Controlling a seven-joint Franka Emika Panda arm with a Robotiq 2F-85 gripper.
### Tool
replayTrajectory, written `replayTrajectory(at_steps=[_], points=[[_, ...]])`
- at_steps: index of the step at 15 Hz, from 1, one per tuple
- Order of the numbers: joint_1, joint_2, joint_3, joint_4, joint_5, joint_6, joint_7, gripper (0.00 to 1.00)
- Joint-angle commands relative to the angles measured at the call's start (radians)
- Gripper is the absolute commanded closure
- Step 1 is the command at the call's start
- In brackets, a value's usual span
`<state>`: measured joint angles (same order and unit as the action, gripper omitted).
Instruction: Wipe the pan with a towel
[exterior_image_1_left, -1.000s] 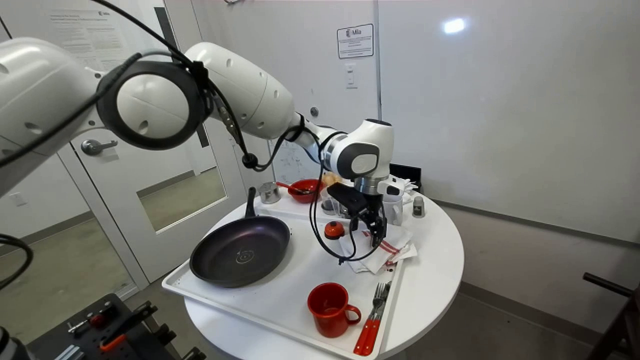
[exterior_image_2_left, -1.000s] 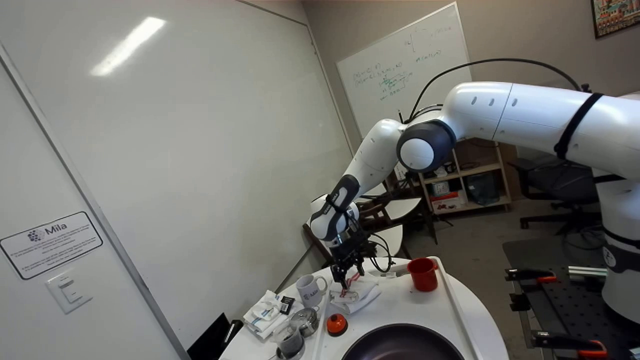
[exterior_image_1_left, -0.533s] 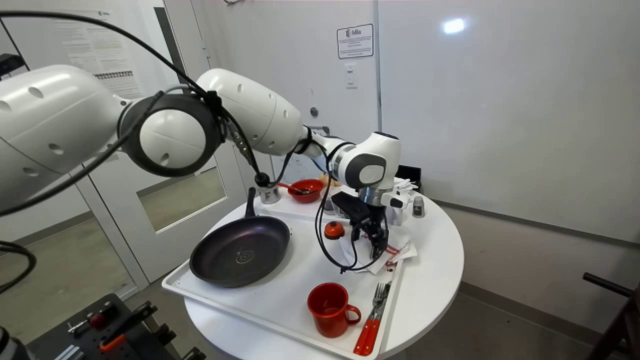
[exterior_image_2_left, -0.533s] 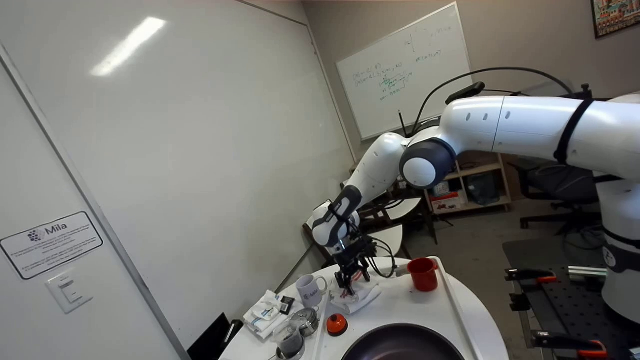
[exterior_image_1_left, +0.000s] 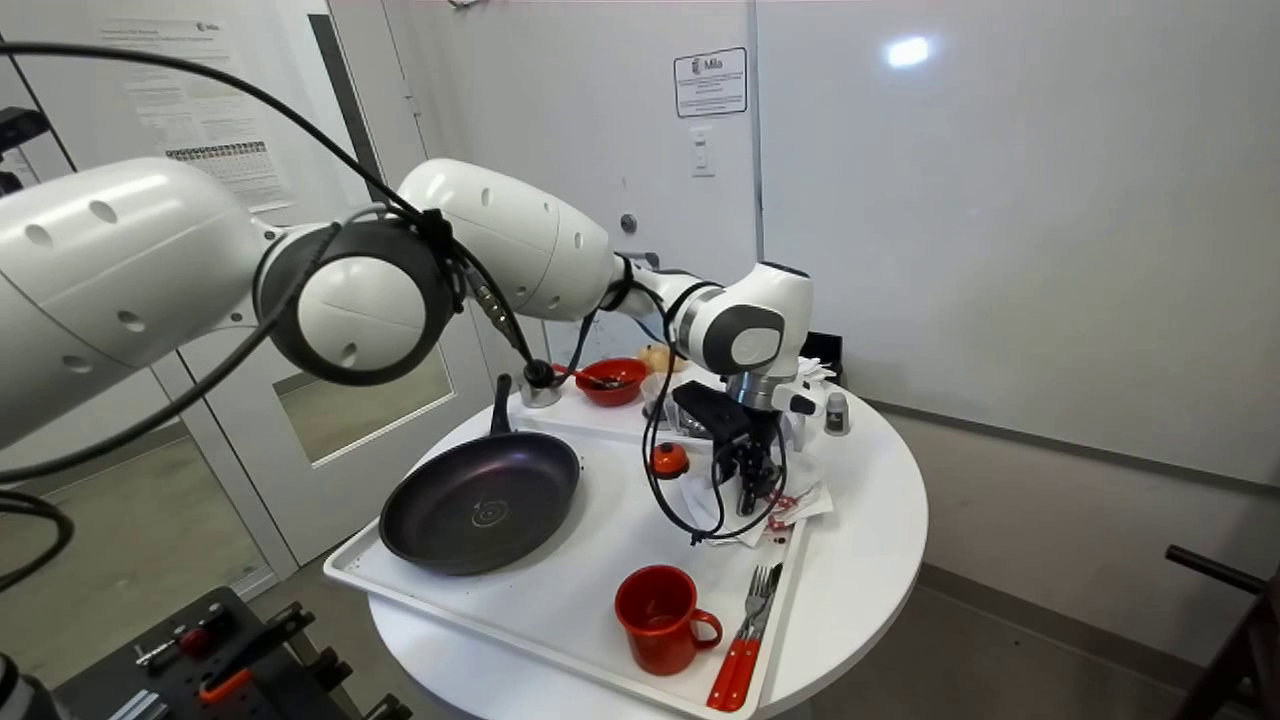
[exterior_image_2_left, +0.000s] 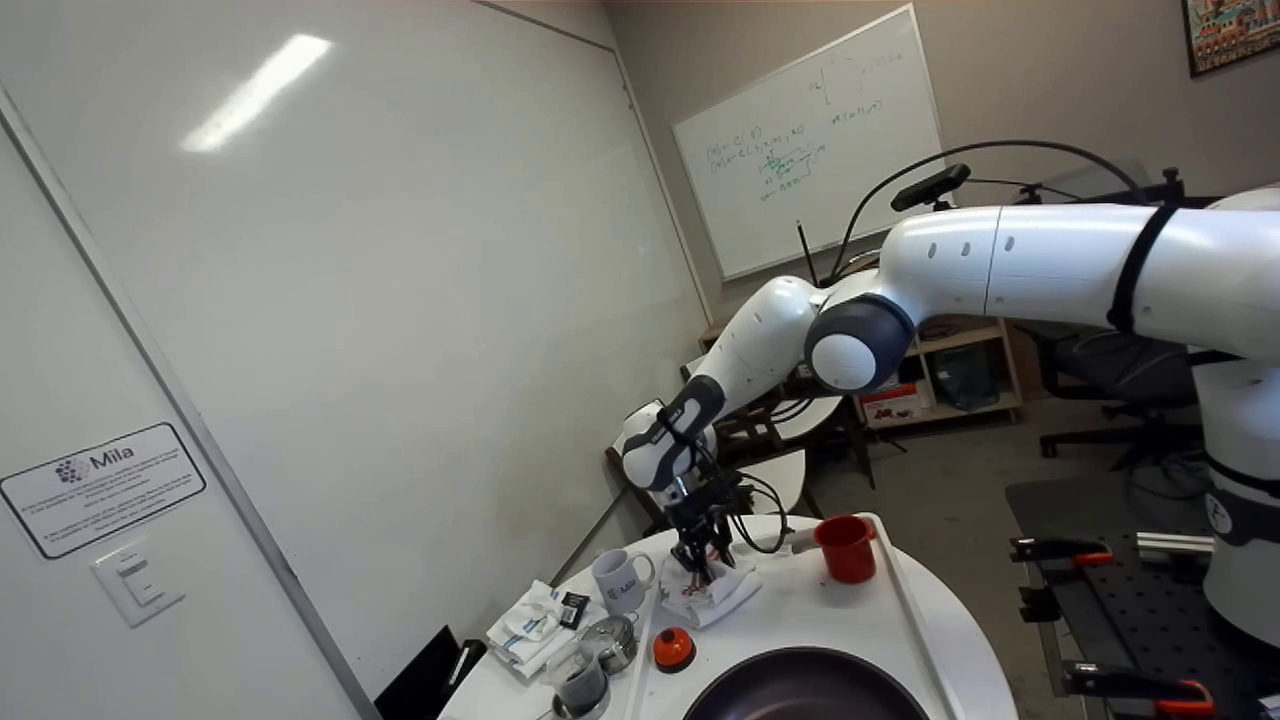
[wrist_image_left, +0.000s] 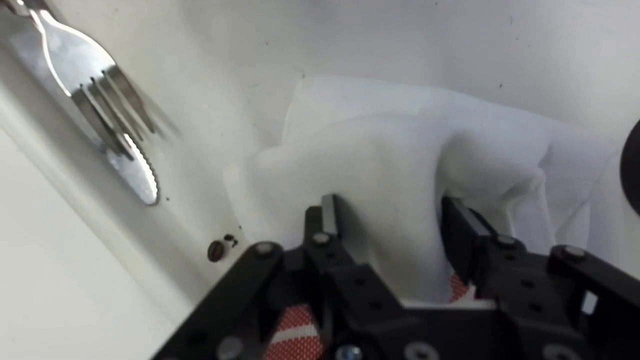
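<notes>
Down comes my arm (exterior_image_1_left: 530, 235) over this last second, elbow (exterior_image_1_left: 360, 312) sunk lower in both exterior views, fingers (wrist_image_left: 314, 225) drawn nearer each other! From the elbow I slope down toward the tray (exterior_image_1_left: 570, 590), bend at the wrist, and hang my claw (wrist_image_left: 390, 212) nearly straight down into the towel (wrist_image_left: 400, 185). Seen from the wrist: fingers part-way together, a gap between them, and a soft white fold swelling up in that gap; whether both press it, I can't tell. Red check shows beneath my knuckles. Towel's lying near a corner of the tray, fork (wrist_image_left: 82, 57) overlapping knife (wrist_image_left: 137, 177) nearby. And the pan (exterior_image_1_left: 480, 505)? Well apart, right way up on that same tray, its handle pointing away from the mug (exterior_image_1_left: 660, 615), mug upright between it and the cutlery.
</notes>
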<state>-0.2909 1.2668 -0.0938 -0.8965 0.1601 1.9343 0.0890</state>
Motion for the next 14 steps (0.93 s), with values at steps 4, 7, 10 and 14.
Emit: replayTrajectory(at_steps=[4, 7, 10, 14], points=[[-0.009, 0.065, -0.001, 0.133, -0.021, -0.068, 0.029, 0.98], [0.007, 0.03, -0.019, 0.094, -0.026, -0.051, 0.02, 0.97], [0.026, -0.02, -0.036, 0.039, -0.049, -0.027, 0.008, 0.97], [0.051, -0.095, -0.061, -0.033, -0.09, 0.007, -0.003, 0.97]])
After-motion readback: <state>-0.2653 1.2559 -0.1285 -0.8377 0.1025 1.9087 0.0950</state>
